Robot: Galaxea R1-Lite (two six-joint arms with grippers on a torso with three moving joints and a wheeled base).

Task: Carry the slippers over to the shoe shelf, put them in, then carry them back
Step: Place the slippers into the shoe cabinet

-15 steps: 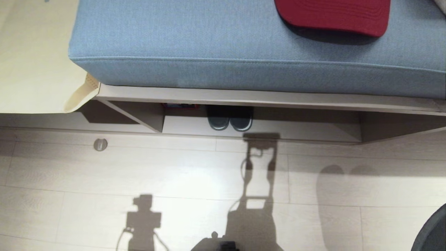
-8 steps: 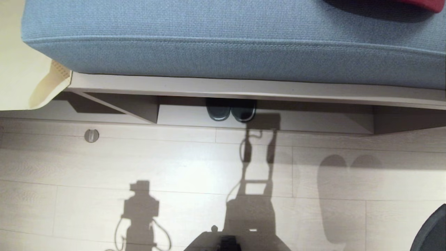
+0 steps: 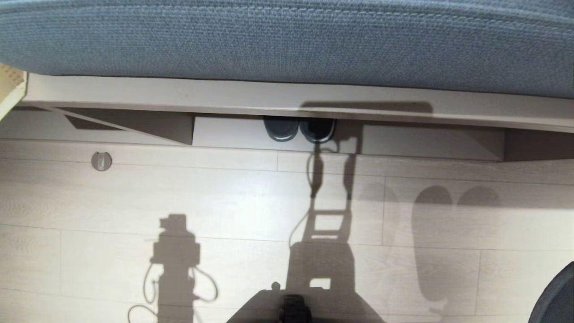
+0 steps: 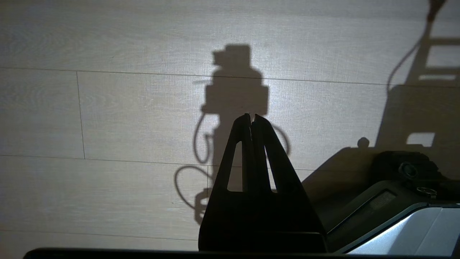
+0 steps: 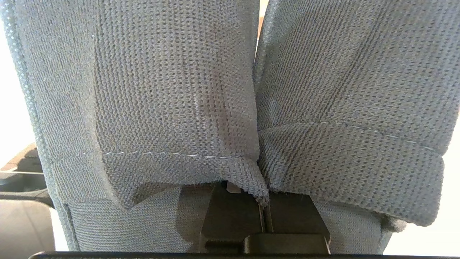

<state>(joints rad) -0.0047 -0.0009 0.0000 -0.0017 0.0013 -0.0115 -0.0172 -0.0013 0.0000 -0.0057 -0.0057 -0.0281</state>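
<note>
Fingers (image 5: 264, 212) on my right gripper (image 5: 264, 216) are pinched together on the grey knit straps of the slippers (image 5: 172, 108), which hang as a pair, side by side and touching, just ahead of the fingertips and fill almost that whole wrist view. My left gripper (image 4: 251, 120) has its fingers pressed tip to tip with nothing between them, hanging over bare plank floor (image 4: 107, 115) and its own shadow. Neither arm shows from the head. Well ahead of both grippers, the shelf (image 3: 233, 132) sits low under a blue cushion (image 3: 287, 40); a second dark pair (image 3: 299, 128) stands inside it, beside the divider (image 3: 179, 130)
</note>
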